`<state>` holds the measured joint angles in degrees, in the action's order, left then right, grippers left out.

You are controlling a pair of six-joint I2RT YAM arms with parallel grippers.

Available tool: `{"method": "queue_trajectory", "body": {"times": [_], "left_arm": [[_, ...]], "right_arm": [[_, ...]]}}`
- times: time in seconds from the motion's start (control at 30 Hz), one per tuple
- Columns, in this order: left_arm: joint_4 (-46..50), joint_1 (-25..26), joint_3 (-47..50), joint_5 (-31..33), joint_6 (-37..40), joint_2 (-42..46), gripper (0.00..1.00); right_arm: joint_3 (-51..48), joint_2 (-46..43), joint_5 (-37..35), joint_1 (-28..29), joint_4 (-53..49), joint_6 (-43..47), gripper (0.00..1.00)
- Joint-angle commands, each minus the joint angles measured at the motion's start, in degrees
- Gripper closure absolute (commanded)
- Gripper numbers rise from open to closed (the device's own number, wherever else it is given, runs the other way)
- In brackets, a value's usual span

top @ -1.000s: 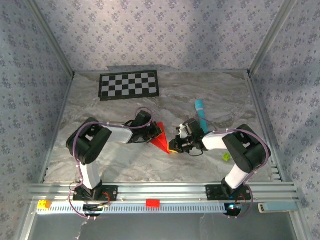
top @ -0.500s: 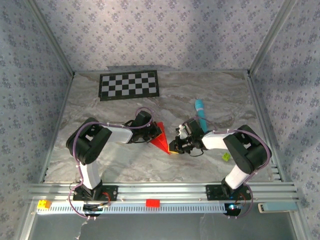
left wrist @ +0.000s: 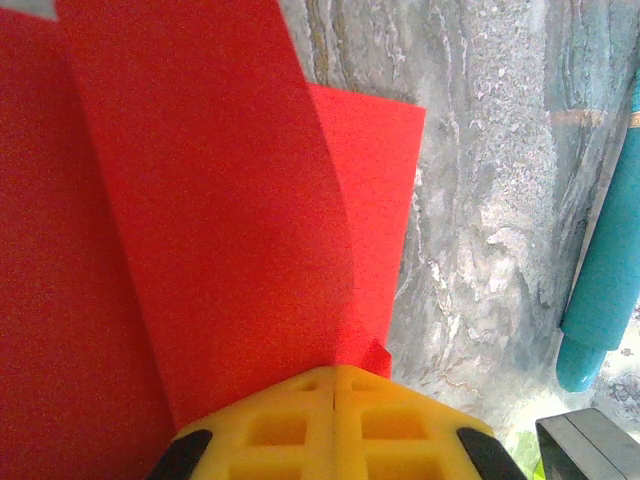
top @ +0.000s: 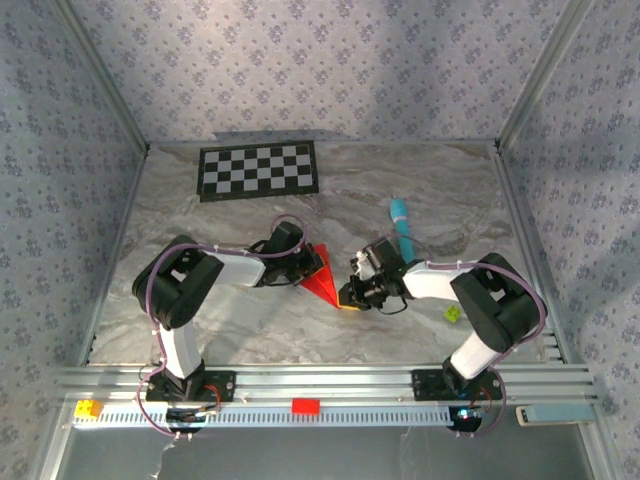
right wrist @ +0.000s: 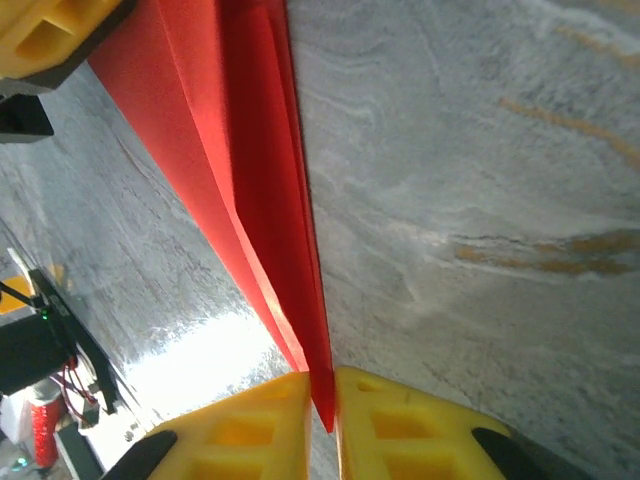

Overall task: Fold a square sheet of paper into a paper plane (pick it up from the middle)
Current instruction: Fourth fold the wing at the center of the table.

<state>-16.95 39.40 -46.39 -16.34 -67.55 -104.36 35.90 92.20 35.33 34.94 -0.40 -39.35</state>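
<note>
1. The paper plane is a bright red folded shape that narrows to a point. It spans the gap between the two grippers, over the middle of the table.
2. The left gripper has its jaws pressed together on the wide end of the paper plane. In the left wrist view its yellow fingers meet along a closed seam. The paper plane fans out ahead of the fingertips, with a small red corner caught right at the seam.
3. From the left gripper the folded layers overlap. One flap lies across another, and its far corner ends ahead and to the right of the fingertips.
4. The right gripper is slightly open around the narrow pointed end. In the right wrist view its yellow fingers stand slightly open, with the paper's tip loose between them.
5. From the right gripper the paper plane runs straight ahead and up to the left as a slim, creased strip. It widens towards the left gripper, whose yellow finger shows at the far end.
6. A teal stick lies on the table beyond the right gripper's fingers, apart from the paper. In the left wrist view the teal stick sits ahead and far right of the fingertips.
7. A checkerboard lies flat well beyond the left gripper's fingers, at the far side of the table.
</note>
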Motion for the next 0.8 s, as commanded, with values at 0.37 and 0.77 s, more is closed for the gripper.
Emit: {"method": "queue_trajectory", "body": {"times": [0.37, 0.77], "left_arm": [[1.83, -0.07, 1.87, 0.45, -0.15, -0.59, 1.00], [1.58, -0.11, 2.46, 0.43, -0.05, -0.48, 1.00]], "right_arm": [[4.41, -4.84, -3.68, 1.01, -10.16, 1.79, 0.82], [11.71, 3.64, 2.22, 3.20, -0.52, -1.50, 0.98]]}}
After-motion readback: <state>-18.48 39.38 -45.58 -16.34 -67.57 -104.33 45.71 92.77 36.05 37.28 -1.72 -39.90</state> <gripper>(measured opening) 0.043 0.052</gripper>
